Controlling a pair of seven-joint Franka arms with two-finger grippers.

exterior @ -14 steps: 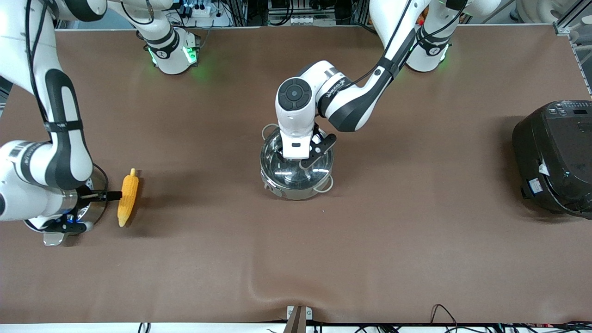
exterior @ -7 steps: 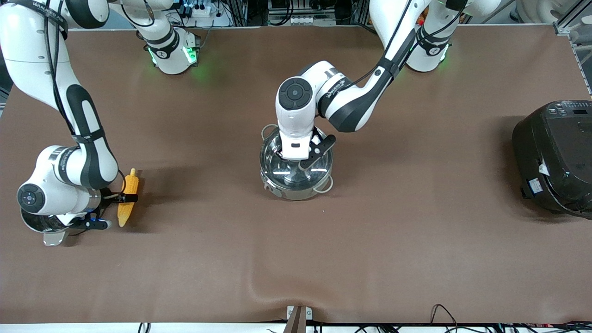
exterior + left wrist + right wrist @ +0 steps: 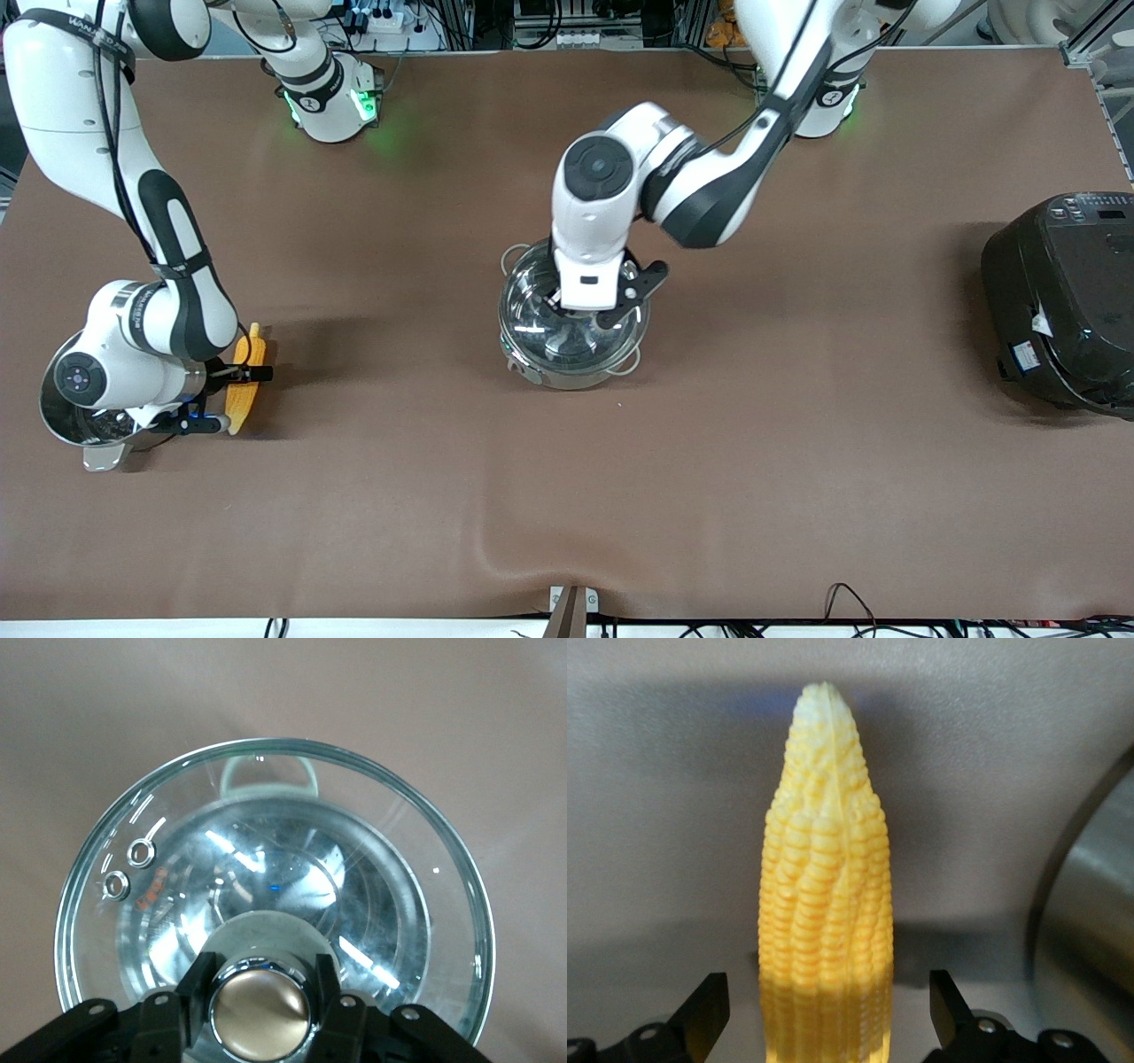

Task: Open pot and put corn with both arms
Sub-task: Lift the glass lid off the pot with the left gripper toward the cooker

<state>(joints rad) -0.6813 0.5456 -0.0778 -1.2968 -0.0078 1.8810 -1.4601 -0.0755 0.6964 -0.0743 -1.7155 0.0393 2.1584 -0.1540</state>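
Observation:
The steel pot (image 3: 567, 377) stands mid-table. Its clear glass lid (image 3: 530, 301) hangs just above it, slightly off-centre toward the left arm's end. My left gripper (image 3: 586, 310) is shut on the lid's tan knob (image 3: 259, 1005). In the left wrist view both black fingers press the knob's sides, and a pale pot handle (image 3: 266, 778) shows through the lid (image 3: 425, 859). The yellow corn (image 3: 239, 403) lies on the table toward the right arm's end. My right gripper (image 3: 241, 377) is low over the corn (image 3: 824, 886), open, one finger (image 3: 709, 1005) on each side with gaps.
A second steel pot (image 3: 89, 430) sits under my right wrist, right beside the corn; its wall (image 3: 1099, 930) shows in the right wrist view. A big black rice cooker (image 3: 1063, 301) stands at the left arm's end. The table cover has a ridge (image 3: 496, 549) near the front edge.
My left gripper shut on the knob and raised the lid off the pot, drifting toward the left arm's end. My right arm came down so its open fingers straddle the corn.

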